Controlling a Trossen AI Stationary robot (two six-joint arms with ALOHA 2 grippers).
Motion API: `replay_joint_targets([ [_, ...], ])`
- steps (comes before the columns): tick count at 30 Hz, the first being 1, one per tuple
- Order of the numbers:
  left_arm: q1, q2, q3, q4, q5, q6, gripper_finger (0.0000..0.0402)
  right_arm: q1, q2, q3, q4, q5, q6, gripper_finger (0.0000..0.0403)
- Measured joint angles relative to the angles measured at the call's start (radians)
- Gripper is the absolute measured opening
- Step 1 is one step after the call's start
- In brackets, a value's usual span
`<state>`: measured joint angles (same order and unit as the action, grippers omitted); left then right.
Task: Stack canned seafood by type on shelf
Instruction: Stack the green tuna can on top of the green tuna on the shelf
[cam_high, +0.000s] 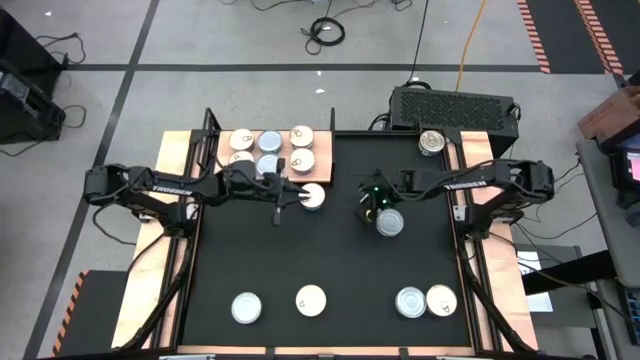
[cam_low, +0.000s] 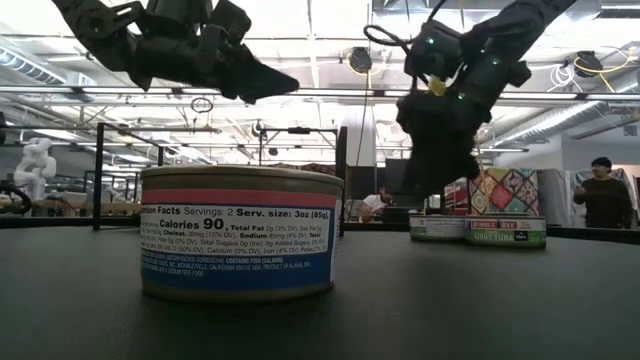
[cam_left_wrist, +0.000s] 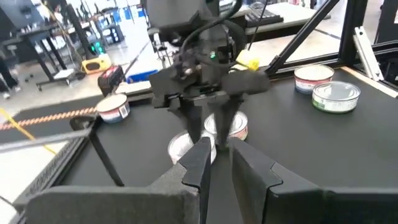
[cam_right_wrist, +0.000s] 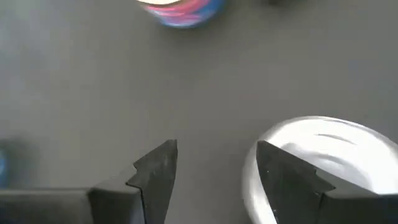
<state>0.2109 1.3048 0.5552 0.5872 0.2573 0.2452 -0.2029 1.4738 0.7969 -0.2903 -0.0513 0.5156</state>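
Beyond shelf (cam_high: 195, 150), grey box (cam_high: 452, 106)

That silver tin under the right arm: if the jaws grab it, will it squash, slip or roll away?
The silver tin looks like rigid metal, so it probably won't squash. It lies flat and squat on the black mat, so rolling or tipping seems unlikely. Its smooth, shiny rim could be slippery; the open right gripper likely needs a centred squeeze.

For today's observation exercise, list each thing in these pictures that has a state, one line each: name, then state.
Left gripper: fingers nearly together, holding nothing, beside the cream-topped round tin on the black mat.
Right gripper: open, empty, above the mat beside the silvery round tin.
Light wooden shelf board: carries six flat tins in rows.
Four tins along the mat's near edge: upright, untouched.
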Motion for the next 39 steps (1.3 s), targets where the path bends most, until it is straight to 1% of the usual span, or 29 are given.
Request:
replay_joint_targets([
  [5, -0.024, 0.009, 0.003, 0.077, -0.001, 0.004, 0.0063, -0.017, -0.035, 0.001, -0.167, 0.235, -0.003, 0.0215],
  [9, -0.035, 0.052, 0.012, 0.107, -0.007, 0.004, 0.0063, -0.040, -0.067, 0.000, -0.239, 0.372, 0.006, 0.0215],
  [13, -0.046, 0.143, 0.063, 0.112, -0.012, 0.000, 0.0063, -0.082, -0.091, -0.037, -0.227, 0.397, 0.004, 0.0215],
  [17, -0.058, 0.270, 0.152, 0.111, -0.015, 0.001, 0.0063, -0.147, -0.106, -0.128, -0.189, 0.443, 0.034, 0.0215],
  [19, -0.062, 0.334, 0.201, 0.109, -0.019, 0.005, 0.0063, -0.181, -0.121, -0.180, -0.116, 0.437, 0.044, 0.0214],
  [21, -0.061, 0.393, 0.247, 0.104, -0.029, 0.007, 0.0063, -0.203, -0.136, -0.234, -0.031, 0.410, 0.051, 0.0209],
  [24, -0.058, 0.480, 0.317, 0.104, -0.077, 0.043, 0.0063, -0.217, -0.142, -0.284, 0.047, 0.385, 0.070, 0.0183],
  [26, -0.057, 0.541, 0.369, 0.107, -0.103, 0.066, 0.0063, -0.217, -0.139, -0.305, 0.059, 0.386, 0.075, 0.0153],
  [28, -0.058, 0.592, 0.409, 0.093, -0.104, 0.087, 0.0063, -0.204, -0.139, -0.325, 0.079, 0.385, 0.075, 0.0115],
  [30, -0.064, 0.636, 0.450, 0.084, -0.109, 0.117, 0.0063, -0.183, -0.139, -0.341, 0.123, 0.361, 0.075, 0.0072],
  [32, -0.071, 0.677, 0.483, 0.065, -0.116, 0.176, 0.0063, -0.163, -0.139, -0.356, 0.158, 0.336, 0.074, 0.0031],
  [33, -0.076, 0.694, 0.494, 0.051, -0.119, 0.222, 0.0063, -0.150, -0.139, -0.360, 0.171, 0.330, 0.072, 0.0016],
  [35, -0.087, 0.716, 0.500, 0.018, -0.126, 0.305, 0.0063, -0.127, -0.139, -0.365, 0.200, 0.319, 0.075, 0.0008],
  [39, -0.117, 0.739, 0.503, -0.016, -0.197, 0.411, 0.0071, -0.089, -0.139, -0.370, 0.217, 0.307, 0.091, 0.0013],
])
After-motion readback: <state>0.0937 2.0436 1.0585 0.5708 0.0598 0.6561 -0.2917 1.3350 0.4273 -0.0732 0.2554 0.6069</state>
